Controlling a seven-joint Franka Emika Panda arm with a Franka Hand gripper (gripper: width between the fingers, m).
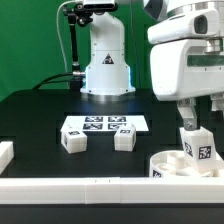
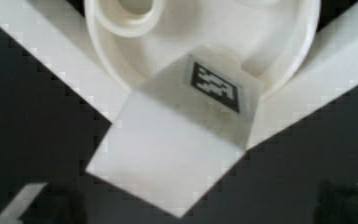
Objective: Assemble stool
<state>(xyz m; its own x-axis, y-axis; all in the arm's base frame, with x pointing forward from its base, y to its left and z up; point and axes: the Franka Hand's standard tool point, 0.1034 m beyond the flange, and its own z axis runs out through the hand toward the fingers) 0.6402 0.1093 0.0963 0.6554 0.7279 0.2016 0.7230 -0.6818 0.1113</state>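
The stool's round white seat (image 1: 172, 163) lies in the corner of the white rails at the exterior view's right. One blocky white leg (image 1: 198, 147) with a black-and-white tag stands tilted in it. My gripper (image 1: 198, 120) hangs just above that leg, open and holding nothing. In the wrist view the leg (image 2: 172, 145) runs from the seat (image 2: 194, 35) towards my gripper (image 2: 185, 208). The dark fingertips (image 2: 23, 205) stand wide apart on either side, clear of the leg. Two more tagged legs (image 1: 73, 141) (image 1: 124, 139) lie loose on the black table.
The marker board (image 1: 103, 125) lies flat behind the two loose legs. A long white rail (image 1: 90, 186) runs along the front edge, and a short rail end (image 1: 5, 154) is at the exterior view's left. The robot base (image 1: 105, 60) stands at the back.
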